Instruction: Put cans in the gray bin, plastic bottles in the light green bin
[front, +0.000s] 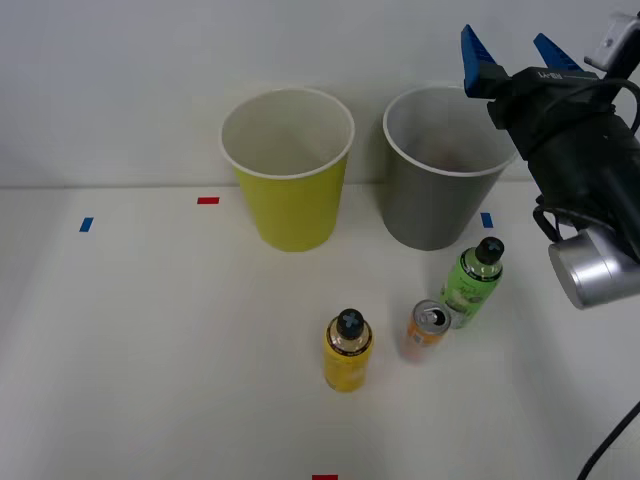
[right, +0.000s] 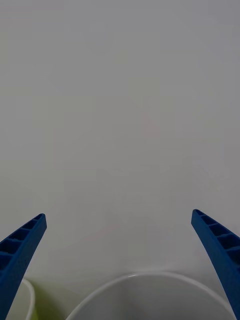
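A white counter (front: 150, 350) fills the front view, ending at a pale wall behind. Two large tapered bins stand side by side near the wall, close but apart. The light green bin (front: 290, 200) is on the left, white inside. The gray bin (front: 440, 195) is on the right, with a faint reddish shape low inside it that cannot be made out.

The right arm (front: 585, 170), black with a silver joint, comes in from the right. Its claw (front: 512, 48) hangs above the gray bin's right rim, blue fingers spread wide and holding nothing. In the wrist view the two blue fingers (right: 20, 250) stand far apart, with a pale bin rim (right: 145, 280) curving between them.

In front of the bins stand three small containers. The green-labelled bottle (front: 472, 283), black cap on, leans slightly, just in front of the gray bin. The yellow-labelled bottle (front: 347, 352) stands upright nearer the counter's middle. The orange can (front: 428, 327) stands between them, touching or nearly touching the green bottle.

Small red and blue tape marks (front: 208, 200) dot the counter.
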